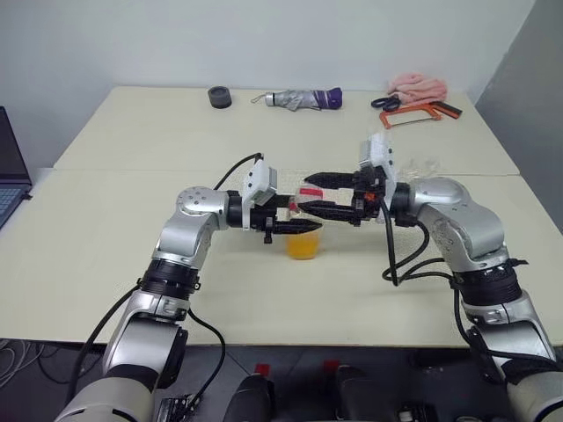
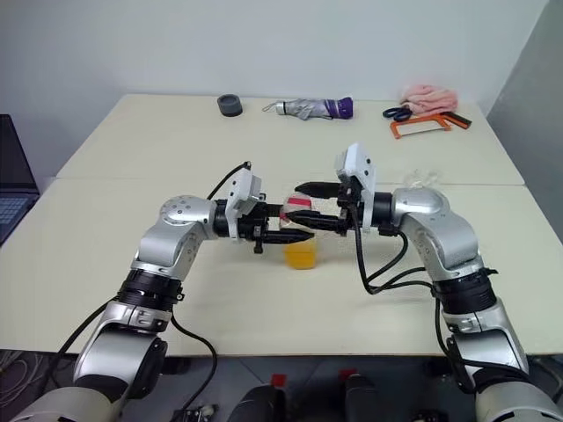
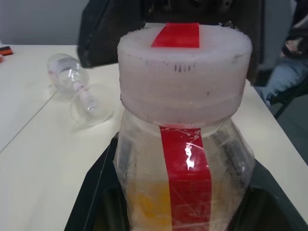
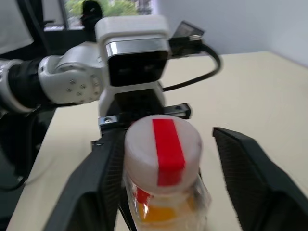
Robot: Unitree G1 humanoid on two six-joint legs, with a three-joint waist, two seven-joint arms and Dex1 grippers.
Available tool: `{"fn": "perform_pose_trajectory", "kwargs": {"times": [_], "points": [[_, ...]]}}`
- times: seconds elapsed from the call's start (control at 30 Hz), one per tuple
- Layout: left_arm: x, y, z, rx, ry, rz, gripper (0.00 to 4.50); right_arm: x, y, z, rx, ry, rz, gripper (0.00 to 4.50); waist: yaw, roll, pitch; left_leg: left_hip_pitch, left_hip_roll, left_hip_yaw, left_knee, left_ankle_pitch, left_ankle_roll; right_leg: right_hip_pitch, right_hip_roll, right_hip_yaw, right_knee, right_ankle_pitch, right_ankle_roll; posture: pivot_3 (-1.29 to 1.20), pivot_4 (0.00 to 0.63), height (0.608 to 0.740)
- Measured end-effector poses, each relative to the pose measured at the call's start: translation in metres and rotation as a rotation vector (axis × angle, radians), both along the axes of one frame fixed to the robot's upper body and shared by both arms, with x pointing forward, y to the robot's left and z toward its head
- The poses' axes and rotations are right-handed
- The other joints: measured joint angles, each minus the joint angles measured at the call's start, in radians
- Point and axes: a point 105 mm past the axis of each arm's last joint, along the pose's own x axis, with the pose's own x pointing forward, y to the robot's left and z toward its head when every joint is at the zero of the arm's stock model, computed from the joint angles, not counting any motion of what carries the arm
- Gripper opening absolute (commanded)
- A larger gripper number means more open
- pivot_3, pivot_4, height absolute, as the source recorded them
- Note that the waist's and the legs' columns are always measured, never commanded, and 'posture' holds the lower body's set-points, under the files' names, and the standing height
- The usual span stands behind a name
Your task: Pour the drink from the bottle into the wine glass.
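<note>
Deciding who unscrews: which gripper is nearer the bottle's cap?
Right. The right gripper has its open fingers on either side of the cap; the left gripper is shut on the bottle lower down.

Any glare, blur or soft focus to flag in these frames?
Left wrist view: glare spot on the bottle's red strip; the glass behind looks soft. Right wrist view: the left arm and background are blurred. Head views: even light, faint shadows on the table.

Far table edge — black roll [image 1: 219, 97], folded umbrella [image 1: 303, 98], pink cloth [image 1: 419, 86].
</note>
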Motion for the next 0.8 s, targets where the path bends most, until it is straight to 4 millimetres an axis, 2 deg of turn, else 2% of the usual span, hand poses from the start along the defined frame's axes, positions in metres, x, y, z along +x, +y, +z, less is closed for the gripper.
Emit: {"fn": "perform_pose_trajectory", "kwargs": {"times": [0.03, 0.13, 0.2, 0.27, 0.4, 0.53, 0.8], "points": [[0.001, 0.001, 0.001, -0.003, -0.003, 0.01, 1.82, -0.001, -0.006, 0.003, 0.019, -0.012, -0.044, 4.29, 0.001, 0.0, 0.0, 0.0, 0.0, 0.0, 0.001, 0.0, 0.0, 0.0, 0.0, 0.0, 0.0, 0.0, 0.0, 0.0, 0.15, 0.74], [0.003, 0.003, 0.002, -0.008, -0.008, 0.027, 1.82, -0.012, -0.022, 0.018, 0.086, -0.05, -0.155, 4.29, 0.005, 0.0, 0.0, 0.0, -0.001, 0.0, 0.001, 0.0, 0.0, 0.0, -0.001, 0.0, 0.002, 0.0, 0.0, 0.0, 0.15, 0.74], [0.005, 0.002, 0.002, -0.011, -0.01, 0.037, 1.82, -0.028, -0.018, 0.022, 0.117, -0.067, -0.179, 4.29, 0.008, 0.0, 0.0, 0.0, -0.001, 0.0, 0.001, 0.0, 0.001, 0.0, 0.0, 0.0, 0.002, 0.0, 0.0, 0.0, 0.15, 0.74], [0.008, 0.001, 0.003, -0.015, -0.019, 0.046, 1.82, -0.038, -0.009, 0.016, 0.126, -0.055, -0.209, 4.29, 0.006, 0.0, 0.0, 0.001, -0.001, 0.001, 0.001, -0.001, 0.001, 0.0, 0.001, 0.001, 0.004, 0.0, 0.0, 0.0, 0.15, 0.74], [0.013, -0.003, 0.005, -0.018, -0.035, 0.052, 1.82, -0.032, 0.011, 0.007, 0.165, -0.038, -0.381, 4.29, 0.003, 0.0, 0.0, 0.002, -0.001, 0.001, 0.002, 0.0, 0.001, 0.0, 0.004, 0.001, 0.005, 0.0, 0.0, 0.0, 0.15, 0.74], [0.015, -0.007, 0.001, -0.02, -0.034, 0.051, 1.82, -0.024, 0.019, 0.005, 0.177, -0.064, -0.527, 4.29, 0.002, 0.0, 0.0, 0.002, -0.001, 0.001, 0.002, 0.0, 0.0, 0.0, 0.004, 0.001, 0.005, 0.0, 0.0, 0.0, 0.15, 0.74], [0.019, -0.011, 0.001, -0.023, -0.045, 0.054, 1.82, -0.024, 0.029, 0.003, 0.169, -0.082, -0.57, 4.29, -0.001, 0.0, 0.0, 0.002, -0.001, 0.001, 0.002, 0.0, 0.001, 0.0, 0.004, 0.001, 0.004, 0.0, 0.0, 0.0, 0.15, 0.74]]}}
